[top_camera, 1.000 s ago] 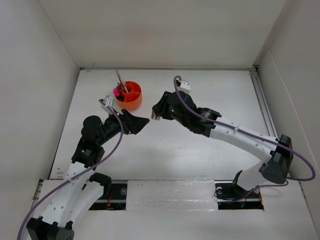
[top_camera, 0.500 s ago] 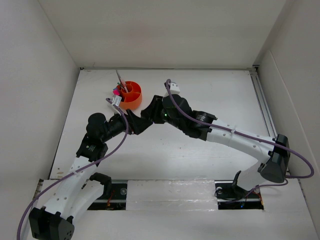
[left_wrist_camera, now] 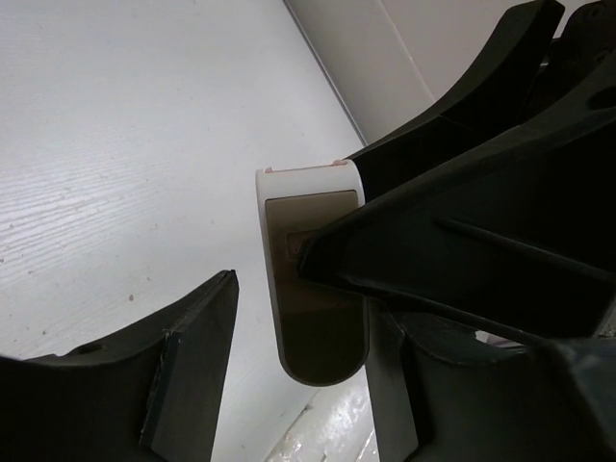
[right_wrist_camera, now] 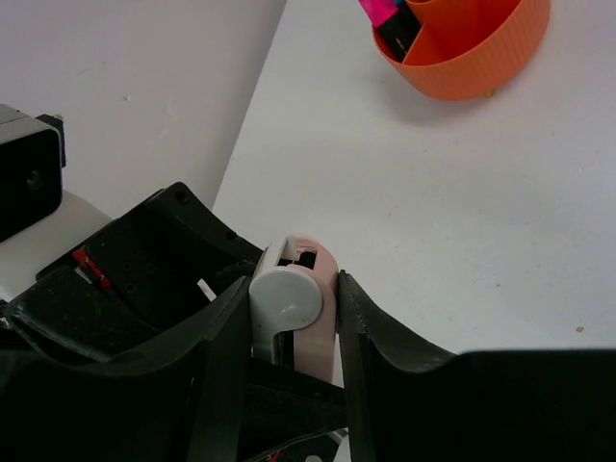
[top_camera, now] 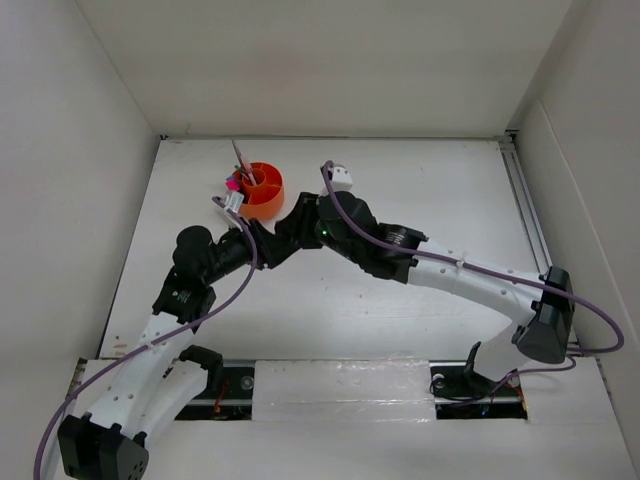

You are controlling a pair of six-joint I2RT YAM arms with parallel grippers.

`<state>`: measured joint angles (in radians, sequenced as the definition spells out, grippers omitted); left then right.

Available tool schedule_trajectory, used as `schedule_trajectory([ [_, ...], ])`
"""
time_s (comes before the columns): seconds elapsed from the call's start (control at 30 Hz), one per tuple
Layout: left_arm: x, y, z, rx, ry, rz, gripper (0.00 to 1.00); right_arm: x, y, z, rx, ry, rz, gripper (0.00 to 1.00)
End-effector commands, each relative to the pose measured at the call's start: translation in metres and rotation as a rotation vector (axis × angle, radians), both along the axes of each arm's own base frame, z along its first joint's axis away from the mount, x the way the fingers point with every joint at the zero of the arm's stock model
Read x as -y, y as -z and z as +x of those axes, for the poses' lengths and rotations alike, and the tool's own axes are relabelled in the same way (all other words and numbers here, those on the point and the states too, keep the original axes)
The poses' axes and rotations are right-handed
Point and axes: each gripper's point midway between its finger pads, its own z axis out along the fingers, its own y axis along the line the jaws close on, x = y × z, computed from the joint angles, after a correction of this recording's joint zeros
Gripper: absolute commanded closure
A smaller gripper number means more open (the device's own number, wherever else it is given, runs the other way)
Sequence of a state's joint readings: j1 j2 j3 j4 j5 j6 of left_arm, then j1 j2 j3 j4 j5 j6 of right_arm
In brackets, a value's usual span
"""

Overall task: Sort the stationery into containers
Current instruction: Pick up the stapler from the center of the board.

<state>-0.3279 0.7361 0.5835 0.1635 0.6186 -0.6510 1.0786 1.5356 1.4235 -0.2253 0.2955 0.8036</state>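
Eraser [left_wrist_camera: 313, 279]: small flat rounded-end piece; smooth white plastic shell, tan-brown panel set into its face, faint pink along the top edge. In the right wrist view [right_wrist_camera: 289, 308], seen end-on: grey-white rounded cap in front, pale pink body behind.
Eraser place: held off the table, middle of the left wrist view and lower middle of the right wrist view; hidden between the two grippers in the top view, just below the tub.
Right gripper [right_wrist_camera: 289, 318]: pinching the eraser, matte black fingers [right_wrist_camera: 221, 366] pressed on both its sides.
Left gripper [left_wrist_camera: 303, 337]: jaws partly spread and straddling the eraser; black finger [left_wrist_camera: 192, 375] at lower left of the frame stands apart from the shell with a strip of table showing between; other finger at lower right close against it, contact not clear.
Meeting point: both grippers tip to tip, left of centre in the top view.
Orange tub [top_camera: 262, 190]: round, short-walled, ribbed glossy plastic with inner dividers, at upper left of the table; top right of the right wrist view [right_wrist_camera: 472, 67].
Tub contents: bright pink cap [right_wrist_camera: 380, 12] and a dark piece beside it in one compartment; thin grey stem [top_camera: 238, 155] standing up out of the rim.
Table [top_camera: 450, 190]: flat white, faintly grained, a few small specks.
Cables [top_camera: 240, 280]: purple, looping along both white arms.
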Motion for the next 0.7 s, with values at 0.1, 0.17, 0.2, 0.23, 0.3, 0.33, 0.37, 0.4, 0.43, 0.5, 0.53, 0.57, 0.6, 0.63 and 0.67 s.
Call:
schedule_trajectory([
  [0.1,-0.001,-0.016,0.006,0.064,-0.019,0.000,0.54,-0.018,-0.018,-0.014,0.054,-0.062,0.004,1.00],
  [0.17,-0.001,-0.018,0.005,0.064,-0.019,0.000,0.54,-0.018,-0.015,-0.016,0.054,-0.074,-0.009,1.00],
  [0.2,-0.001,-0.016,0.007,0.056,-0.019,0.003,0.54,-0.018,-0.015,-0.016,0.054,-0.074,-0.009,1.00],
  [0.23,-0.001,-0.016,0.007,0.056,-0.019,0.003,0.55,-0.016,-0.013,-0.016,0.055,-0.077,-0.025,1.00],
  [0.3,-0.002,-0.014,0.008,0.046,-0.030,0.008,0.55,-0.016,-0.011,-0.019,0.060,-0.079,-0.040,1.00],
  [0.33,-0.002,-0.019,0.008,0.056,-0.030,0.005,0.55,-0.015,-0.008,-0.019,0.056,-0.079,-0.049,1.00],
  [0.37,-0.003,-0.016,0.009,0.052,-0.039,0.016,0.55,-0.014,-0.008,-0.018,0.058,-0.071,-0.050,1.00],
  [0.4,-0.004,-0.020,0.011,0.061,-0.050,0.014,0.55,-0.014,-0.003,-0.018,0.053,-0.071,-0.061,1.00],
  [0.43,-0.005,-0.020,0.009,0.061,-0.050,0.014,0.55,-0.013,0.002,-0.019,0.048,-0.071,-0.071,1.00],
  [0.5,-0.006,-0.022,0.010,0.058,-0.059,0.016,0.53,-0.010,0.005,-0.020,0.045,-0.072,-0.075,1.00],
  [0.53,-0.007,-0.022,0.012,0.058,-0.070,0.017,0.47,-0.009,0.010,-0.020,0.040,-0.072,-0.086,1.00],
  [0.57,-0.008,-0.026,0.010,0.072,-0.069,0.020,0.41,-0.009,0.004,-0.021,0.042,-0.068,-0.061,1.00],
  [0.6,-0.009,-0.026,0.012,0.073,-0.081,0.022,0.35,-0.007,0.009,-0.019,0.040,-0.057,-0.074,1.00],
  [0.63,-0.010,-0.028,0.010,0.081,-0.082,0.019,0.31,-0.006,0.004,-0.020,0.038,-0.053,-0.058,1.00],
  [0.67,-0.010,-0.032,0.008,0.094,-0.082,0.014,0.29,-0.004,0.009,-0.019,0.037,-0.042,-0.070,1.00],
])
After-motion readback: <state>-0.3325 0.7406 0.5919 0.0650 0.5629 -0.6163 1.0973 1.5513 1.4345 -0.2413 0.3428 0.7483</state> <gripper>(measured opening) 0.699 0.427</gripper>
